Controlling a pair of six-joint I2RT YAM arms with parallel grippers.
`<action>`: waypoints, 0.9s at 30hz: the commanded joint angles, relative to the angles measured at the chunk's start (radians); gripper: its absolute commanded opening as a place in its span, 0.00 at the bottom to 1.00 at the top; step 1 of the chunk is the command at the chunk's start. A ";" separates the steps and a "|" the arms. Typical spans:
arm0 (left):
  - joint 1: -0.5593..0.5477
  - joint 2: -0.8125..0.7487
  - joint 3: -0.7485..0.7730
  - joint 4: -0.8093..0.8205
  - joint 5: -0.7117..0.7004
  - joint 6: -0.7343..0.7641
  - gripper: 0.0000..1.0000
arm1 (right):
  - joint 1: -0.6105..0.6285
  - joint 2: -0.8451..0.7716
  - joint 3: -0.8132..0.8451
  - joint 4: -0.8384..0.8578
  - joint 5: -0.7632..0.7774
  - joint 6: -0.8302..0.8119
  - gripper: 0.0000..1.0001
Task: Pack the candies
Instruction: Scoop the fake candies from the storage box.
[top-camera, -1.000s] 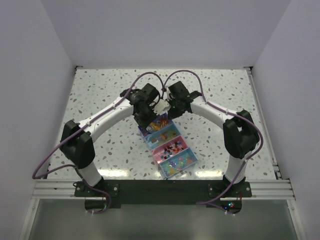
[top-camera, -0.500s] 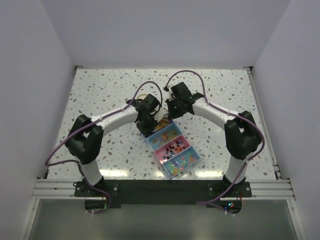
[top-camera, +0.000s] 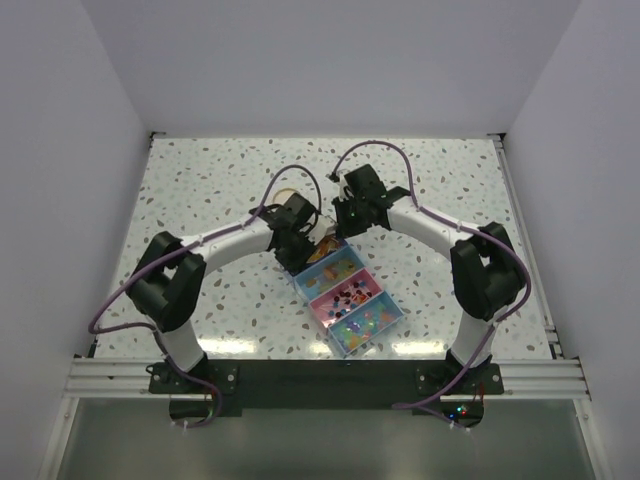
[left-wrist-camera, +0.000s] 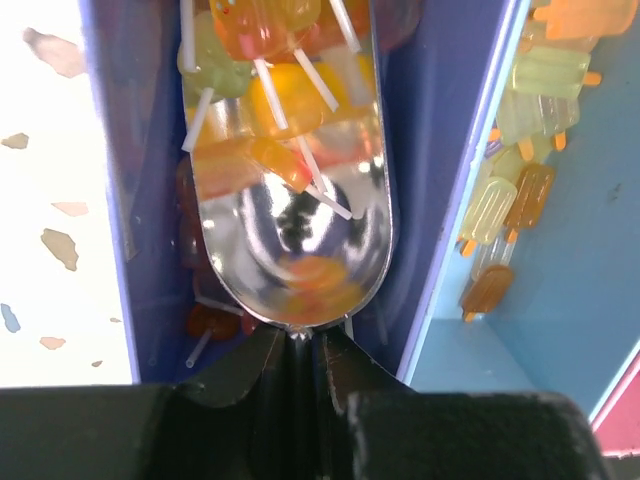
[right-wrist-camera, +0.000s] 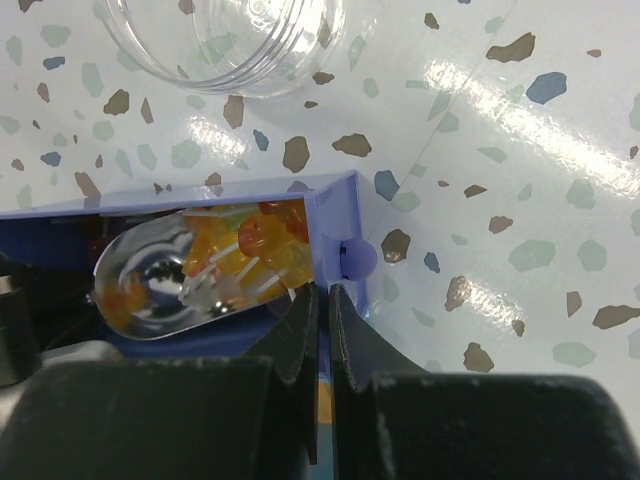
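Scooping step. The left gripper (left-wrist-camera: 297, 352) is clamped on the handle stub of a metal scoop (left-wrist-camera: 290, 250), whose bowl sits low inside the purple compartment (left-wrist-camera: 438, 150). The candies (left-wrist-camera: 265, 100) are orange, yellow and pale-green popsicle shapes with white sticks. They are heaped at the bowl's 12 o'clock end, with more loose under and beside it. Another lot lies in the light-blue compartment (left-wrist-camera: 580, 330) at 3 o'clock. The right gripper (right-wrist-camera: 322, 310) has its fingers together at the compartment's end corner, likely steadying it; whether the wall is pinched, cannot tell. An open clear jar (right-wrist-camera: 225, 40) stands on the table (right-wrist-camera: 500, 200) at 11 o'clock of that corner, apart from it. Next move, probably: lift the scoop level so the load stays in, carry it to the jar mouth and tip.
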 joint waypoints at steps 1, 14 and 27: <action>-0.037 -0.051 -0.082 0.233 0.058 -0.050 0.00 | 0.042 0.064 -0.052 0.050 -0.013 0.038 0.00; -0.037 -0.299 -0.306 0.514 -0.061 0.013 0.00 | 0.017 0.058 -0.043 0.038 0.000 0.034 0.00; -0.038 -0.313 -0.382 0.593 -0.042 -0.007 0.00 | -0.001 0.034 -0.029 0.007 -0.011 0.018 0.01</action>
